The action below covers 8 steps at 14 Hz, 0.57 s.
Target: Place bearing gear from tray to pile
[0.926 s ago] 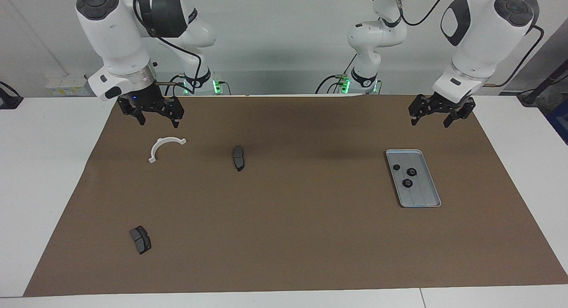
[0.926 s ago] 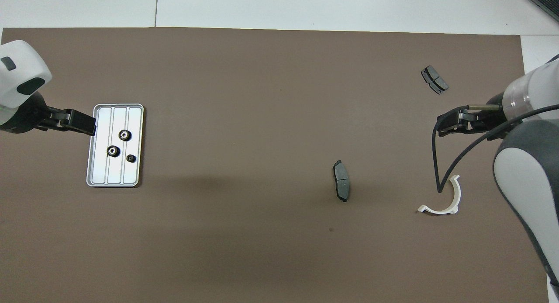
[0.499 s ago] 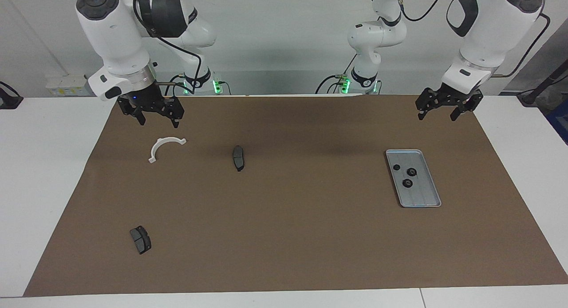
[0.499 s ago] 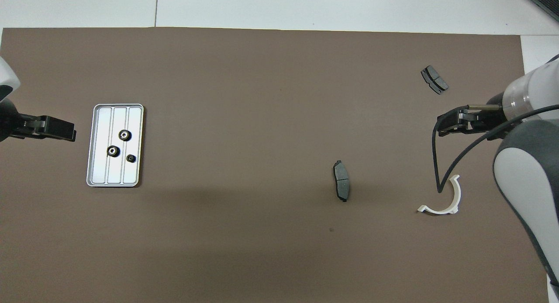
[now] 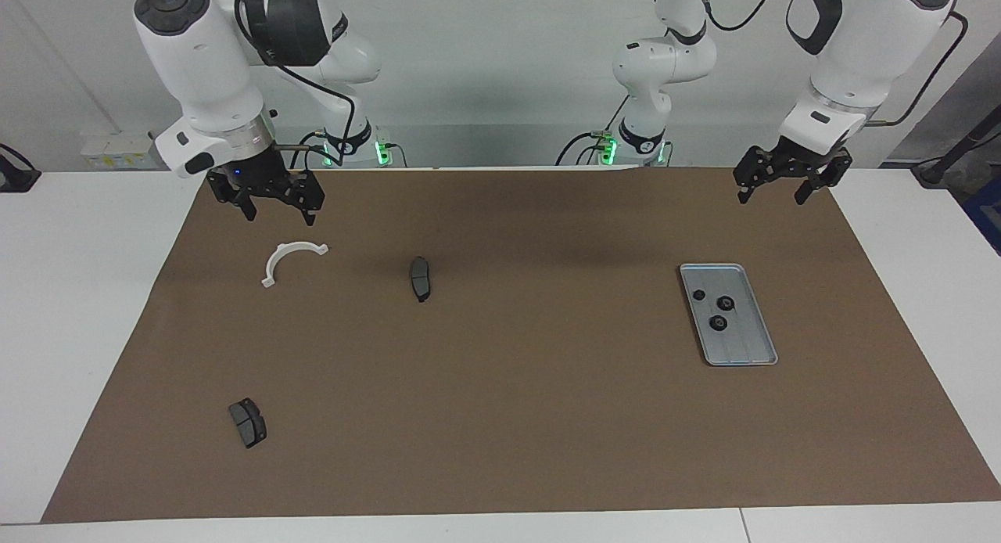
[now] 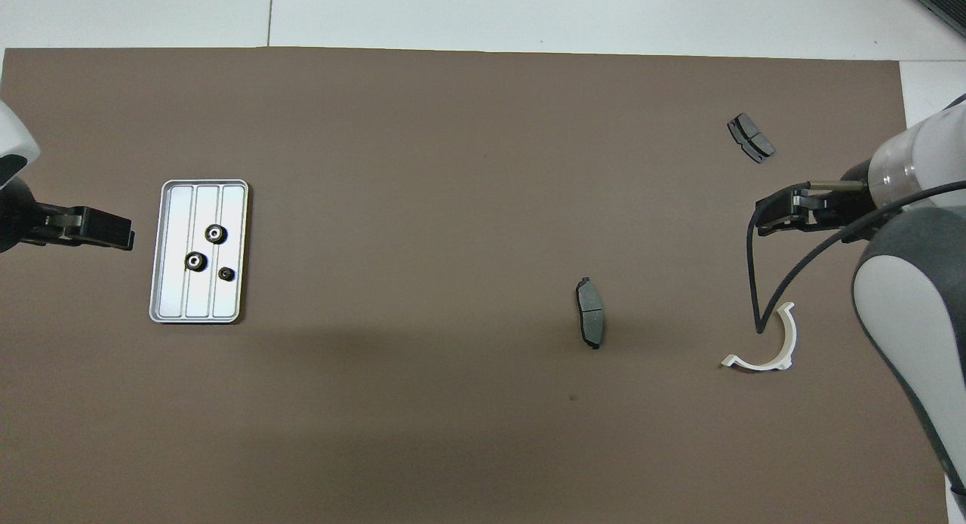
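Brown mat (image 5: 516,418) noted across the white desk (image 5: 78,308), with everything of interest lying on it.

Closest to the robots, found both grippers up in the air. Saw the right gripper (image 5: 270,203) hanging over the mat's near strip at the right arm's end, just robot-side of the white half-ring bracket (image 5: 291,260), fingers spread and holding nothing. Saw the left gripper (image 5: 786,185) likewise raised over the near edge of the mat at the left arm's end, fingers released and empty, well apart from the tray (image 5: 755,347).

A little farther out, found the bracket lying flat, its open side turned away from the robots. Noted a dark grey brake pad (image 5: 420,278) beside it toward the middle of the mat, apart from the bracket.

Farther again, at the left arm's end, found the silver-grey ridged tray lying lengthwise away from the robots. Counted three black gears in it: a small gear (image 5: 699,295) nearest the robots, a larger gear (image 5: 726,302) just beside it, and a third gear (image 5: 717,322) a step farther out. Found none of them touching one another, and none outside the tray.

Farthest out, at the right arm's end, spotted a second brake pad (image 5: 248,422), alone and well apart from the bracket.
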Each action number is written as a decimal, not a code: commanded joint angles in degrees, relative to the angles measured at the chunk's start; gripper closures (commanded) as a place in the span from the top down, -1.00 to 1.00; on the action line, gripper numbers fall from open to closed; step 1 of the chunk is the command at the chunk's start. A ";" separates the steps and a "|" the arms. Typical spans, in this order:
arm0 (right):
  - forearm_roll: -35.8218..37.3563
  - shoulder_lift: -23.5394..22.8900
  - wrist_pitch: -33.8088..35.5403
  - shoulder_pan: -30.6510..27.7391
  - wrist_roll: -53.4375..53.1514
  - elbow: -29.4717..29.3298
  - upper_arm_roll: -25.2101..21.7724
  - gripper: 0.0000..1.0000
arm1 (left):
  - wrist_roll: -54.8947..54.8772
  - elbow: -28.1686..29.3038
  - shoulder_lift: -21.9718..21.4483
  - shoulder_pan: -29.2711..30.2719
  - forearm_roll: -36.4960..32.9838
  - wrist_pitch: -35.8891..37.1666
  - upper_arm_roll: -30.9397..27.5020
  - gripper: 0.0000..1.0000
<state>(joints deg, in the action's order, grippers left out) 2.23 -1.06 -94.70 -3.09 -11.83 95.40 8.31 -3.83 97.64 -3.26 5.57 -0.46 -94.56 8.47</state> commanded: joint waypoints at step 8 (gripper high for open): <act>-1.35 0.89 -0.05 -0.69 1.46 0.92 0.12 1.00 | 1.11 9.39 -2.98 1.28 0.90 -8.09 -0.12 1.00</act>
<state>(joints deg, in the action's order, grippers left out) 2.23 -1.06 -94.70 -3.09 -11.83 95.40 8.31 -3.40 101.31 -3.57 5.70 -0.45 -98.69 8.10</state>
